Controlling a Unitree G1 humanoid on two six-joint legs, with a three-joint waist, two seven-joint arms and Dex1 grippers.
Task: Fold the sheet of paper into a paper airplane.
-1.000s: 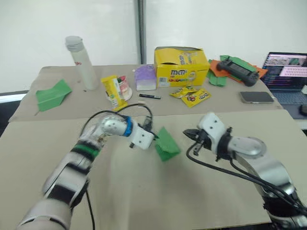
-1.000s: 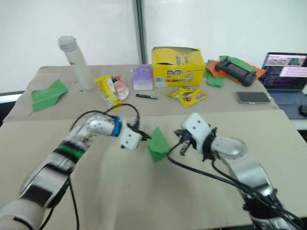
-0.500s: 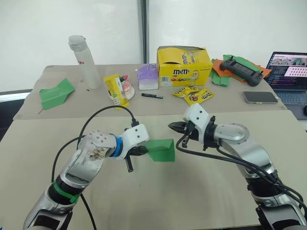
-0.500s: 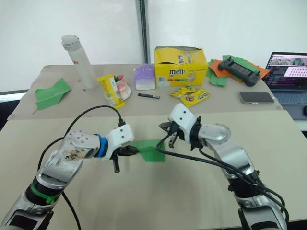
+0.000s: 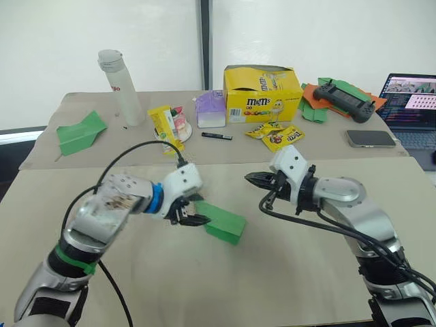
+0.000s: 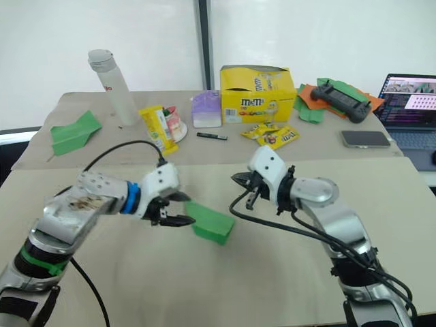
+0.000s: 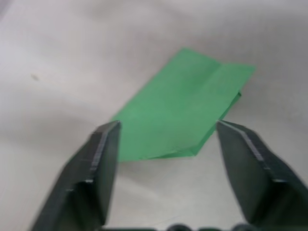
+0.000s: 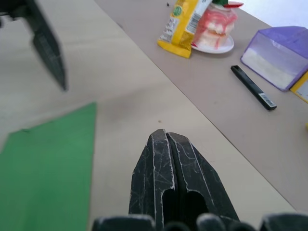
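The left gripper (image 5: 193,212) hovers low over the worktop with its 2 black fingers spread wide and nothing between them; in the left wrist view the folded green paper lies flat just past the fingertips (image 7: 103,144), untouched. The right gripper (image 5: 255,180) hangs above the worktop a little way off on the other side of the paper, its 2 fingers pressed together and holding nothing.

The sheet of paper (image 5: 223,220) rests free on the worktop between the 2 grippers, nearer the left one. It is already folded down to a narrow, layered strip with 1 visible crease running along it and a slanted end. By my reading the early folds are done, but it does not yet look like a finished plane: no spread wings or clear pointed nose can be made out, so the wing folds and final shaping seem to be left.

The worktop (image 5: 286,272) is covered in plain beige board, with a seam across it. Along the far part stand a white bottle (image 5: 120,87), a yellow snack pouch (image 5: 165,126), a purple box (image 5: 210,110), a black pen (image 5: 214,136), a yellow candy carton (image 5: 263,95) with 2 loose candy packets (image 5: 274,135), crumpled green and orange papers under a black gamepad (image 5: 343,92), a phone (image 5: 370,138) and an open laptop (image 5: 412,102). A broader green paper dart (image 5: 80,131) lies at the far left. Behind is a white wall.
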